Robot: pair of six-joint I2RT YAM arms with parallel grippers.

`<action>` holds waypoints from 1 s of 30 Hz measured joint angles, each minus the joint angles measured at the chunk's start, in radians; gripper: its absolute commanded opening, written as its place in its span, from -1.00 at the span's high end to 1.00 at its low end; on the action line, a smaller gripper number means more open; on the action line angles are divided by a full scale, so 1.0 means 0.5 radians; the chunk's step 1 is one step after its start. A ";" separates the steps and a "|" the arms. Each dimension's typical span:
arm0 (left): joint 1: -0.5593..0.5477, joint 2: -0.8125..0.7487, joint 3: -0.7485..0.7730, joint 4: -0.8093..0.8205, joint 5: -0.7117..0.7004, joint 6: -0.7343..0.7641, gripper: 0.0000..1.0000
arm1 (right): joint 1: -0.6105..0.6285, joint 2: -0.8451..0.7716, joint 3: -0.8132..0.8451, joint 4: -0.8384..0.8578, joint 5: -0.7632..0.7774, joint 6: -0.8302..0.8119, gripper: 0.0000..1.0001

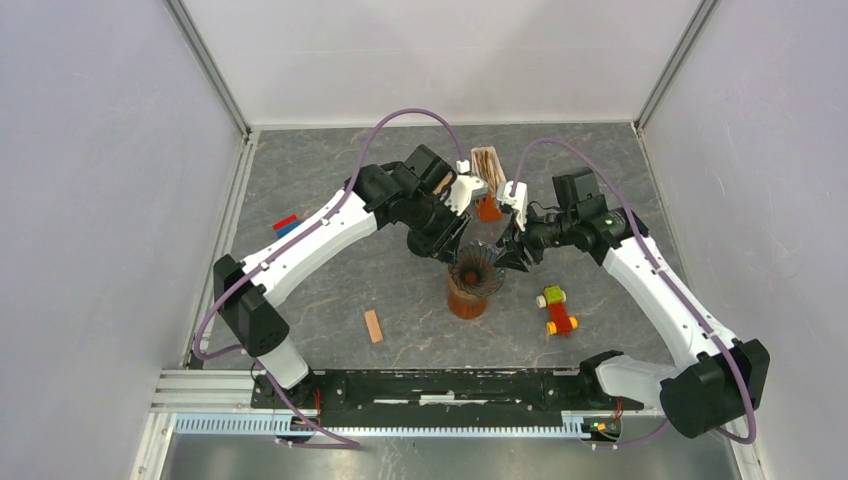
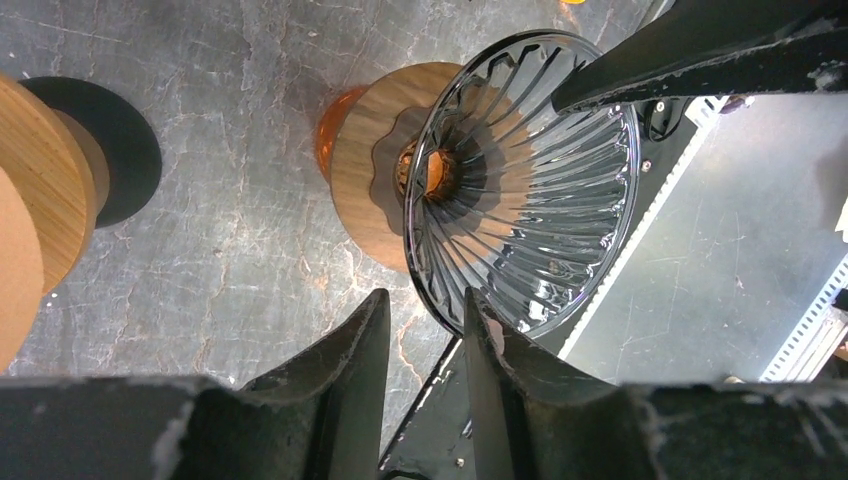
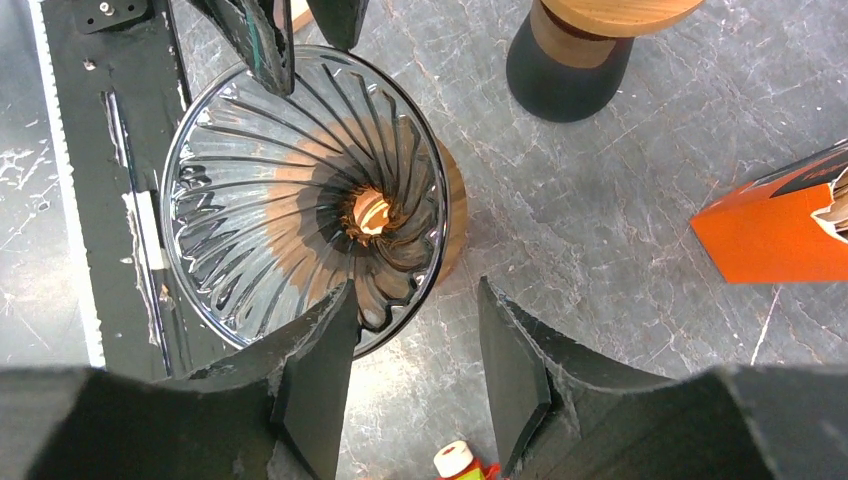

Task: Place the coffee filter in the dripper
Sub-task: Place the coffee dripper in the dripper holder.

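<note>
The dripper (image 1: 475, 268) is a ribbed glass cone on a wooden collar over an orange cup, mid-table, and its cone (image 3: 300, 190) is empty inside. Brown coffee filters (image 1: 488, 165) stand stacked in an orange holder (image 1: 488, 208) behind it. My left gripper (image 1: 457, 247) hovers at the dripper's left rim. In the left wrist view it (image 2: 425, 312) is open, with only table and black rail showing between its fingers and the cone (image 2: 525, 180) just beyond. My right gripper (image 1: 509, 254) is at the right rim. It (image 3: 415, 330) is open and holds nothing, its left finger overlapping the glass edge.
A black-based wooden stand (image 3: 570, 60) sits near the orange holder (image 3: 780, 230). A small toy of green, yellow and red bricks (image 1: 556, 310) lies right of the dripper. A wooden block (image 1: 373, 326) and a blue-red block (image 1: 286, 224) lie to the left. A black rail (image 1: 440, 385) runs along the near edge.
</note>
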 measured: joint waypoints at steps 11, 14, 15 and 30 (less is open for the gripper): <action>0.000 0.053 0.018 0.034 0.030 -0.002 0.53 | 0.000 0.076 0.091 -0.100 0.012 -0.052 0.11; 0.002 0.058 0.020 0.037 0.024 -0.003 0.60 | 0.000 0.108 0.135 -0.116 -0.002 -0.054 0.14; 0.002 0.058 0.020 0.038 0.021 -0.005 0.61 | 0.000 0.117 0.144 -0.124 -0.014 -0.053 0.15; 0.011 0.072 0.019 0.053 0.000 -0.023 0.72 | 0.000 0.134 0.148 -0.140 -0.066 -0.043 0.22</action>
